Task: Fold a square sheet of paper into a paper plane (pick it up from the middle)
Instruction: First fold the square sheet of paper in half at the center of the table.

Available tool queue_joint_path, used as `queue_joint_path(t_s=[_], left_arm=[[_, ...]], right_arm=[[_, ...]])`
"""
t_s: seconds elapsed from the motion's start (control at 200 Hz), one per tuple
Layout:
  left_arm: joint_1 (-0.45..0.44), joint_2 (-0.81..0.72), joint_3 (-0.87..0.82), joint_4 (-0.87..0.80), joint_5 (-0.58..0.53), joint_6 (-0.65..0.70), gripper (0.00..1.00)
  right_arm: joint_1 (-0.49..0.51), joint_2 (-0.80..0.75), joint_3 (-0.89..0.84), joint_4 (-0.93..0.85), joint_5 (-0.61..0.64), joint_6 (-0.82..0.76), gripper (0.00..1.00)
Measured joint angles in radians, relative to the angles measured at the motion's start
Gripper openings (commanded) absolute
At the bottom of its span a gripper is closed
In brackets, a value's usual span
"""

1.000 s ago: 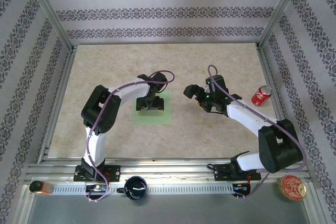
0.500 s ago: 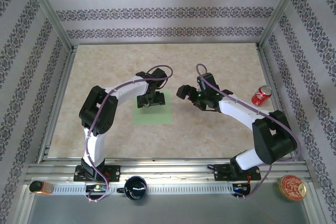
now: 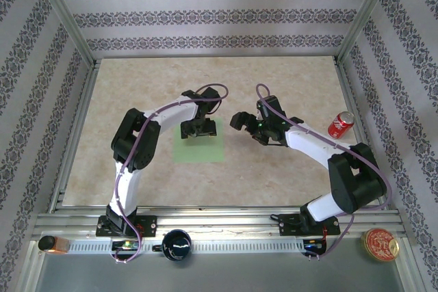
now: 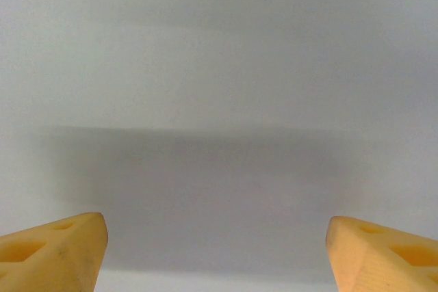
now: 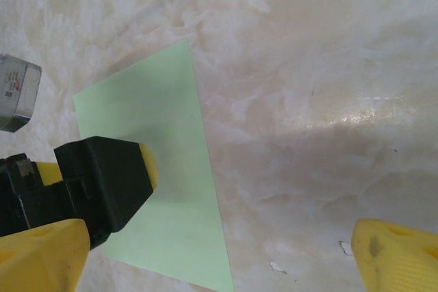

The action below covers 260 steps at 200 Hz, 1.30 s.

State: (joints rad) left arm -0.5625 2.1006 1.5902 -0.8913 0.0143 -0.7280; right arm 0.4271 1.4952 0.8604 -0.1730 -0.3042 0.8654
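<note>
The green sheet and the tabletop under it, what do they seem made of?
The green sheet looks like thin matte paper: flat, sharp-edged, no shine. The tabletop seems glossy and marble-patterned, perhaps laminate: cloudy beige veining with a glare patch.

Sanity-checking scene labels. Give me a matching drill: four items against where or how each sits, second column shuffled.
Items:
1. square sheet of paper
2. soda can
3. dark mug
4. left gripper

Descriptions:
A. off the table, on the near ledge
B. open, over the green sheet
C. flat, mid-table
D. red, by the table's right edge

Pairs: 1-C, 2-D, 3-A, 4-B
</note>
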Motion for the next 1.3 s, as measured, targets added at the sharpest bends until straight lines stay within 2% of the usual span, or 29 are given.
queue_joint_path(t_s=[0.675, 1.299], left_arm=[[0.008, 0.038, 0.024, -0.04, 0.004, 0.026, 0.84], [0.024, 0.019, -0.026, 0.016, 0.046, 0.045, 0.84]], right_arm=[[-0.006, 0.0, 0.0, 0.001, -0.01, 0.003, 0.98], [-0.006, 0.005, 0.0, 0.0, -0.011, 0.004, 0.98]])
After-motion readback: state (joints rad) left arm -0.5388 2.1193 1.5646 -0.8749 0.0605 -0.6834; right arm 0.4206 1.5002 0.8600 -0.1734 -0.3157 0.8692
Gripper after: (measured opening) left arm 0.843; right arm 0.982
